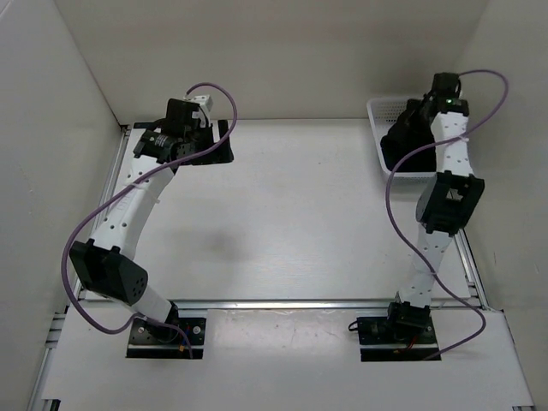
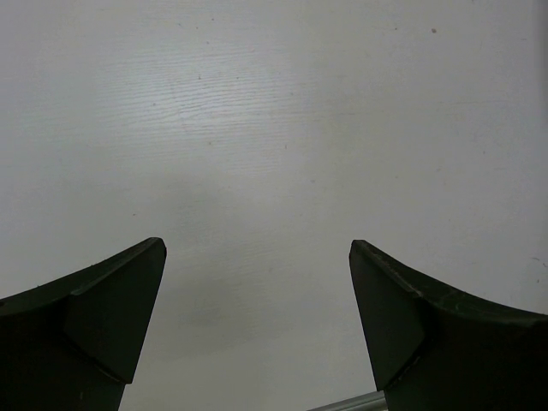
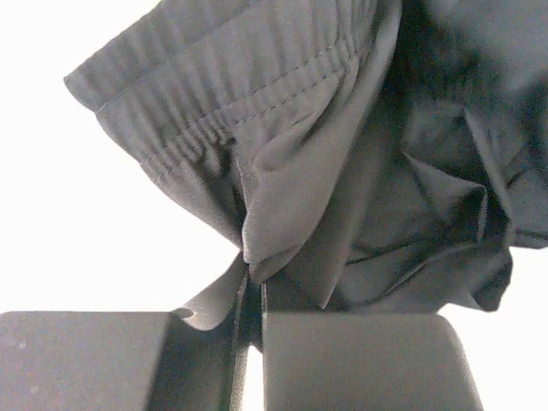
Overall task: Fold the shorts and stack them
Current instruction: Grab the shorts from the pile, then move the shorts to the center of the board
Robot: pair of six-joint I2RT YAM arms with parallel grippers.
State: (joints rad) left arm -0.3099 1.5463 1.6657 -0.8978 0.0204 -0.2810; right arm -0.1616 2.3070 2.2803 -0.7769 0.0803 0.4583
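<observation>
While the right gripper (image 3: 254,318) sits inside the white mesh basket (image 1: 381,108) at about 1 o'clock on the table (image 1: 291,223), its two fingers are pressed nearly together. A fold of the black shorts (image 3: 342,171) is pinched in the thin slit between them. In the right wrist view the fabric hangs bunched and creased above the fingers. The gathered elastic waistband (image 3: 214,94) runs off toward 10 o'clock, and looser folds spread toward 2 o'clock. From the top camera the shorts show as a dark mass filling the near part of the basket, partly hidden under the right arm's wrist.

The left gripper (image 2: 257,257) is stretched out to about 11 o'clock over the table, with its fingers spread wide and nothing between them. Its wrist camera shows only bare white tabletop and a sliver of metal rail (image 2: 342,402) at 6 o'clock. Beside that wrist, in the top view, the gripper's own black fingers show above the table.
</observation>
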